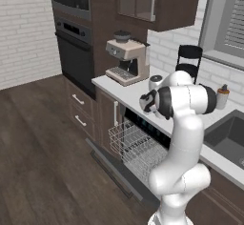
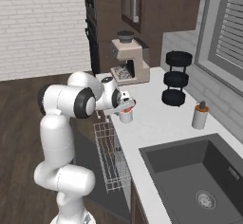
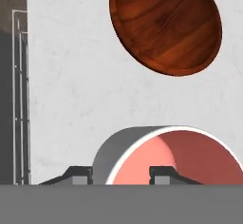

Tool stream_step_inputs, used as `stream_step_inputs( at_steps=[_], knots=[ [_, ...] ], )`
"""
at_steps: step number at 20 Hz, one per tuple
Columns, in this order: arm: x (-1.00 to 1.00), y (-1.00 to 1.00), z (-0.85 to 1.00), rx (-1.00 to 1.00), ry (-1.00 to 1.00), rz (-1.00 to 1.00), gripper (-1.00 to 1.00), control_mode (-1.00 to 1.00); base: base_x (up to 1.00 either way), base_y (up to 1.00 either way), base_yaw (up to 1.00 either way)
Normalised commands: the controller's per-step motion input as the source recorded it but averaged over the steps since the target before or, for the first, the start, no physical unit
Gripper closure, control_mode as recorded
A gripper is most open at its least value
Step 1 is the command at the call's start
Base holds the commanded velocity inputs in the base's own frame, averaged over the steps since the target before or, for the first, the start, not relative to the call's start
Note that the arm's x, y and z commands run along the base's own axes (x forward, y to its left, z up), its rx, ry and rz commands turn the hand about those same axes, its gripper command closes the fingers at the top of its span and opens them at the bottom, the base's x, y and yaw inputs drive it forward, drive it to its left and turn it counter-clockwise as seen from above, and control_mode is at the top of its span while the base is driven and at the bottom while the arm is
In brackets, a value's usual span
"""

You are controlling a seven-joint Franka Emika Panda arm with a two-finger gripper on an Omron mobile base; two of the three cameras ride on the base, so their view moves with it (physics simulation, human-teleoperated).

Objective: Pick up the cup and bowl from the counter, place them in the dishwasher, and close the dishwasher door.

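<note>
The end effector sits low over the cup, its two fingers spread astride the near wall, one tip outside the white rim and one over the pinkish-red inside; whether they press on it cannot be told. The cup stands upright on the counter close to its front edge, just above the dishwasher's wire rack, which is drawn out over the lowered door. Beyond the cup the reddish-brown bowl lies apart from it, with bare white counter between them. Bowl and cup alike hold nothing, and the rack carries no dishes. Further along the counter stand a coffee machine, a black tiered rack and a soap bottle, with the sink nearer.
</note>
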Motion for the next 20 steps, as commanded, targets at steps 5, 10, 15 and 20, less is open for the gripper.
stream_step_inputs(
  at_steps=[5, 10, 15, 20],
  knots=[
    [-0.27, 0.34, 0.00, 0.00, 0.00, 0.00, 1.00, -1.00, 0.00, 0.00, 0.00],
    [-0.48, 0.64, 0.00, 0.00, 0.00, 0.00, 1.00, -1.00, 0.00, 0.00, 0.00],
    [-0.74, 0.99, 0.10, 0.00, 0.00, 0.02, 1.00, -1.00, 0.00, 0.00, 0.00],
    [-0.45, 0.92, 0.01, -0.01, 0.00, 0.00, 1.00, -1.00, 0.00, 0.00, 0.00]
  ],
)
